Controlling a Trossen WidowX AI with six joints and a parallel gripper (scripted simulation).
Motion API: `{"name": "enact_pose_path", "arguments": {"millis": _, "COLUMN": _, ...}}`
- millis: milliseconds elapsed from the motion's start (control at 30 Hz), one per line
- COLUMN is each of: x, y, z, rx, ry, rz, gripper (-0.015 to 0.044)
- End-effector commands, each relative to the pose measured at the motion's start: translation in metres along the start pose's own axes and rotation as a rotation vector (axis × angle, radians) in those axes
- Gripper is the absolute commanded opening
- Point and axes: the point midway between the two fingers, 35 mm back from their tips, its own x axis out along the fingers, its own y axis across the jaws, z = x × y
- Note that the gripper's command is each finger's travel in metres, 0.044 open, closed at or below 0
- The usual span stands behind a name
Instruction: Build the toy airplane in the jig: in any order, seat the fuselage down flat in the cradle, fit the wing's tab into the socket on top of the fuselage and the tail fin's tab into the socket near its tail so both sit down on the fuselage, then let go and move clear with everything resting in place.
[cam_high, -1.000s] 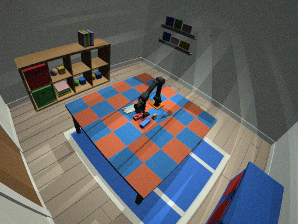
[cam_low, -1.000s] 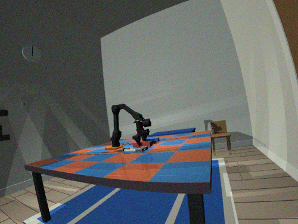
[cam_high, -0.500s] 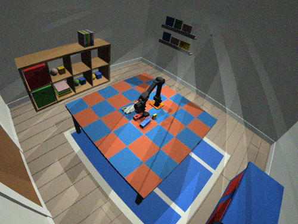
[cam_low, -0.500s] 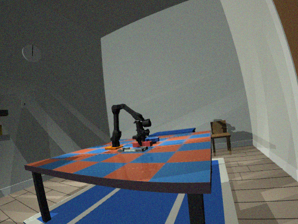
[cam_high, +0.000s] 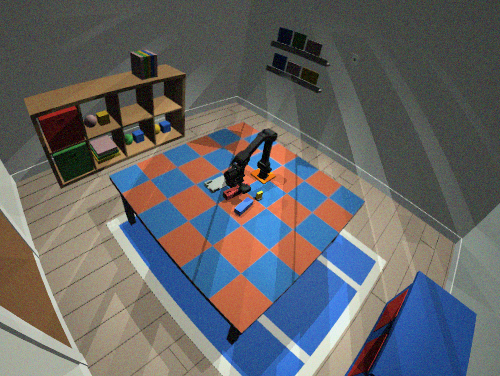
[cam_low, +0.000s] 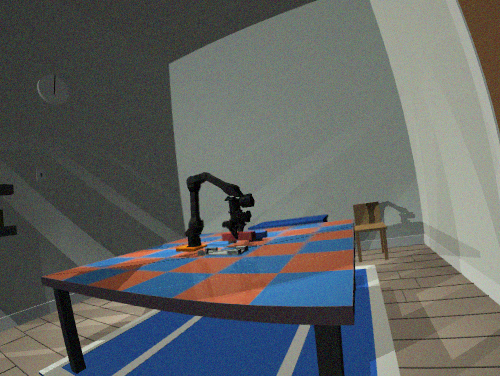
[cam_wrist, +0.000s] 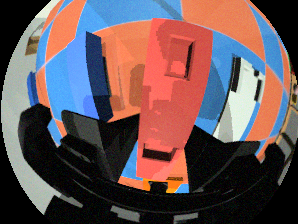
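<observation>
The red fuselage (cam_high: 230, 193) (cam_low: 245, 235) (cam_wrist: 170, 107) is between the fingers of my gripper (cam_high: 238, 190) (cam_low: 235, 237) (cam_wrist: 163, 119), which is shut on it. Its top sockets face up in the wrist view. It appears to be a little above the table, outside the jig. The pale grey jig (cam_high: 215, 184) (cam_low: 221, 252) (cam_wrist: 243, 102) lies beside it with its cradle unfilled. The blue wing (cam_high: 244, 206) (cam_low: 260, 234) (cam_wrist: 96, 67) lies on the fuselage's other side. The small yellow tail fin (cam_high: 259, 195) stands near the wing, hidden in the wrist view.
The arm's orange base plate (cam_high: 263, 175) (cam_low: 191, 248) (cam_wrist: 176, 186) is behind the parts. All but the fuselage stand on a blue and orange checkered table (cam_high: 241, 245) (cam_low: 300, 290). A cube shelf (cam_high: 105, 89) stands beyond the table.
</observation>
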Motion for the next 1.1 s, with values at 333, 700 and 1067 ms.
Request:
{"name": "enact_pose_path", "arguments": {"millis": 333, "x": -0.048, "y": 0.0, "z": 0.002, "rx": -0.002, "ry": -0.019, "rz": 0.0, "gripper": 0.0}}
{"name": "enact_pose_path", "arguments": {"millis": 700, "x": -0.083, "y": 0.0, "z": -0.003, "rx": -0.002, "ry": -0.019, "rz": 0.0, "gripper": 0.0}}
{"name": "enact_pose_path", "arguments": {"millis": 1067, "x": -0.095, "y": -0.005, "z": -0.006, "rx": -0.003, "ry": -0.018, "rz": -0.001, "gripper": 0.0}}
